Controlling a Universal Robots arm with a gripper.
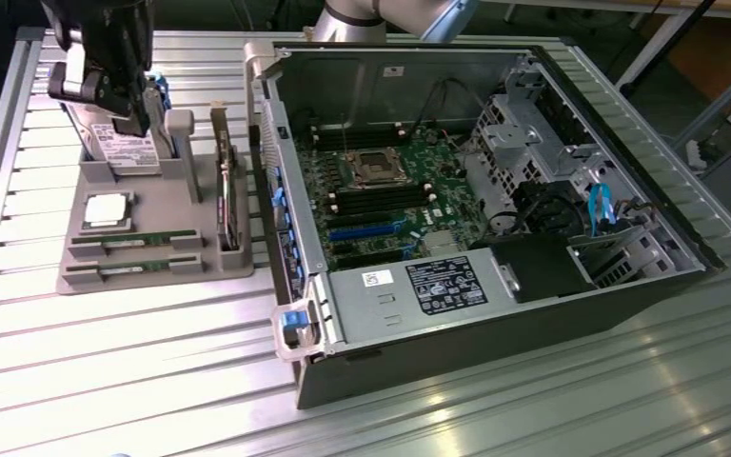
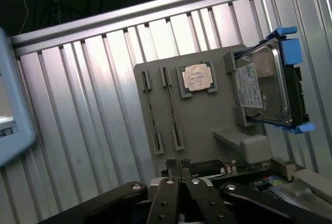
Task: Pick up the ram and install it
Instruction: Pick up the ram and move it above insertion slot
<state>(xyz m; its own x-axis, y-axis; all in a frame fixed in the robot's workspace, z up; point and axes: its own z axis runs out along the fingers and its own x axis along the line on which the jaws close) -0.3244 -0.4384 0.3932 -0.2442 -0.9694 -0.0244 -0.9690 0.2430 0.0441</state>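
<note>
At the gripper [image 2: 180, 164]: clenched, empty, hovering apart from the ram [image 2: 171, 107] in its holder [image 2: 207, 117]; approach step, seemingly calling for opening and lengthwise alignment.

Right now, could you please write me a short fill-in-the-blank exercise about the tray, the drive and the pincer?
1. The gray tray holds ___ ram sticks, lying side by side.
2. The hard drive stands in a ___ carrier.
3. The pincer is ___, with nothing between its tips.
Missing words: two; blue; shut.
</note>
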